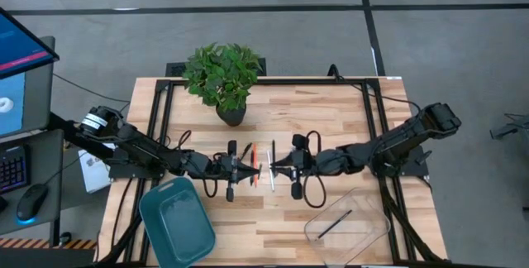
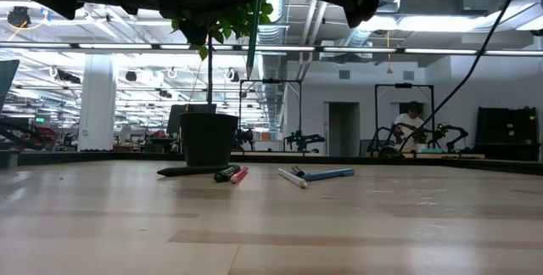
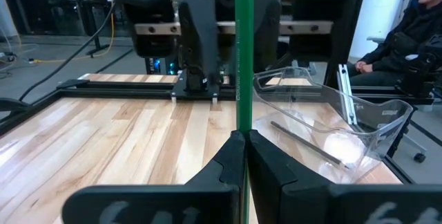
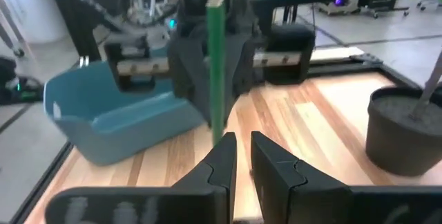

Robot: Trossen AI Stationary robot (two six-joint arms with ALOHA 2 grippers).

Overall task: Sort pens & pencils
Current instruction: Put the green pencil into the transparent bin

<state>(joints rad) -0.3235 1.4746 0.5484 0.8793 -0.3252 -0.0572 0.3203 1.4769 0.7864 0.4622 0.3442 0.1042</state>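
Closed on a green pencil [image 3: 242, 58] that stands upright between the two arms above mid-table, the left gripper [image 3: 246, 144] faces the right gripper [image 4: 239, 148], whose narrow-parted jaws sit just beside the shaft without clearly clamping it.

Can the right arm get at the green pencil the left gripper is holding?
Probably yes: the green pencil stands clamped in the left gripper, with the right gripper open just before it and nothing between.
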